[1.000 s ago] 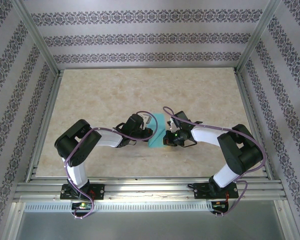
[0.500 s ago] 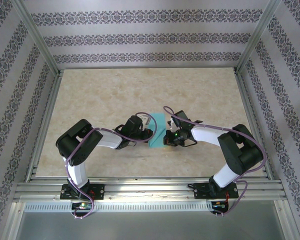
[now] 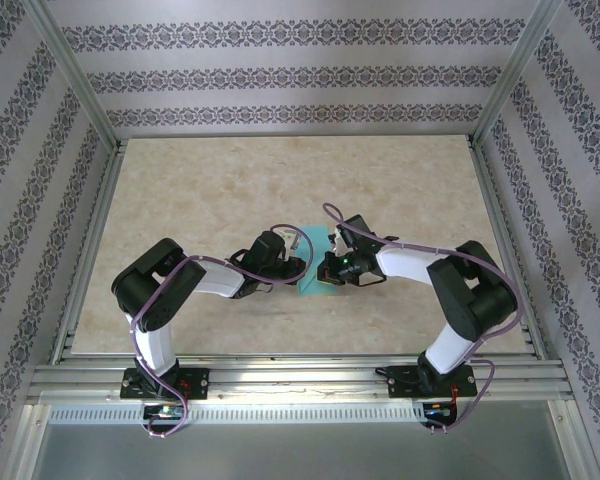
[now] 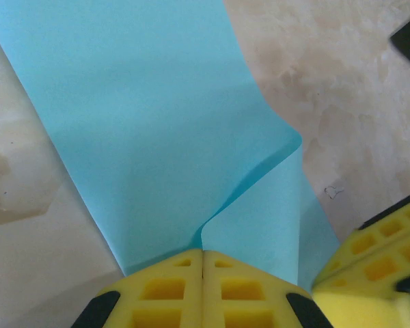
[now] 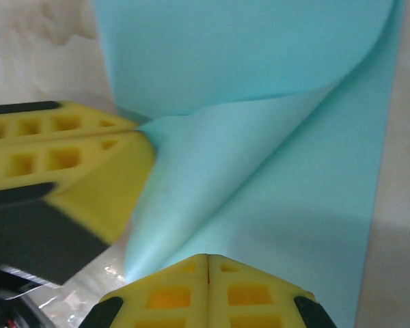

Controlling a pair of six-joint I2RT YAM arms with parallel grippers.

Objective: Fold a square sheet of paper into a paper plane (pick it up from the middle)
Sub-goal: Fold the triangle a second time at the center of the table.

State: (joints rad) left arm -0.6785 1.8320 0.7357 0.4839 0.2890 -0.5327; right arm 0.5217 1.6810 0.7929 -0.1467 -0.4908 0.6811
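Note:
The square sheet of paper point(image 3: 314, 245) is turquoise and lies mid-table, partly folded over itself. My left gripper point(image 3: 298, 264) is shut on its near edge. In the left wrist view the sheet point(image 4: 157, 123) buckles into a crease that runs straight into the seam of that gripper point(image 4: 203, 254). My right gripper point(image 3: 326, 272) is shut, and its tips point(image 5: 207, 258) rest against the sheet point(image 5: 307, 205) with no paper seen in the seam. A paler flap point(image 5: 191, 178) curls from the left gripper's fingers point(image 5: 61, 137) towards the right tips.
The beige marbled table point(image 3: 200, 190) stretches round the sheet. Aluminium frame rails point(image 3: 95, 130) and patterned walls point(image 3: 300, 70) close it in on three sides. The two grippers sit almost touching over the paper.
My right gripper has slid left and slightly away from the bases, further over the sheet. The left gripper has hardly moved and keeps its pinch.

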